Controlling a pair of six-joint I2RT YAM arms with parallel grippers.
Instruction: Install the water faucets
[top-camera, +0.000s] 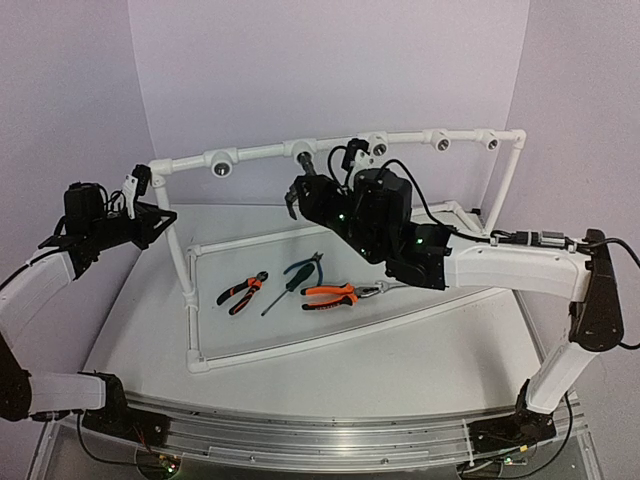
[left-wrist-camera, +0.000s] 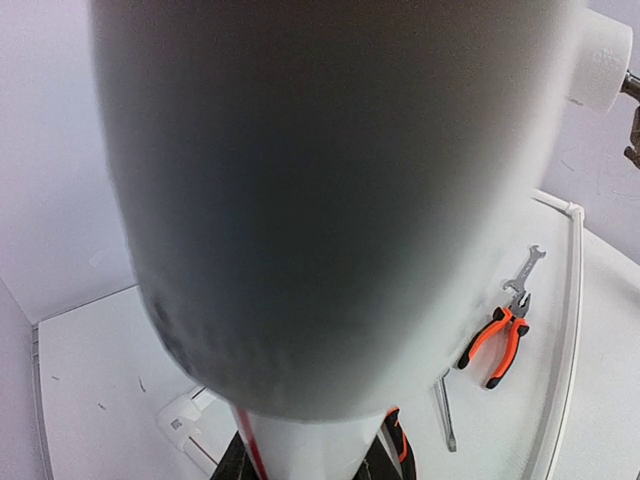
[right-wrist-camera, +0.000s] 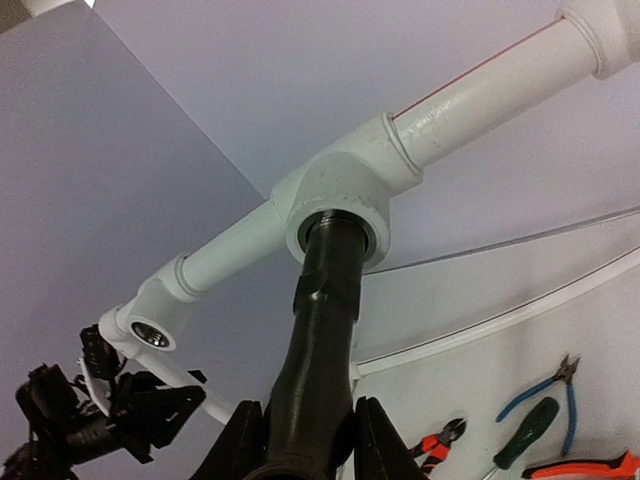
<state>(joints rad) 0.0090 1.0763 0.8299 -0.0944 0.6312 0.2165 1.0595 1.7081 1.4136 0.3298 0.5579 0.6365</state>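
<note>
The black faucet (right-wrist-camera: 325, 330) stands up between my right gripper's fingers, and its top end sits inside the socket of a white tee fitting (right-wrist-camera: 335, 195) on the frame's top rail. My right gripper (right-wrist-camera: 308, 425) is shut on the faucet's lower body. In the top view the right gripper (top-camera: 300, 195) is just below that tee (top-camera: 303, 150), and the faucet (top-camera: 306, 163) shows as a dark stub under it. My left gripper (top-camera: 150, 215) is shut on the white frame pipe (left-wrist-camera: 330, 180) at the left corner; the pipe fills the left wrist view, with the left gripper (left-wrist-camera: 310, 455) at its foot.
Inside the pipe frame on the table lie orange pliers (top-camera: 240, 292), a second orange pair (top-camera: 330, 295), a green screwdriver (top-camera: 290, 285) and a wrench (top-camera: 385, 288). Other tees (top-camera: 220, 163) with open sockets line the top rail. A neighbouring tee (right-wrist-camera: 150, 325) is to the left.
</note>
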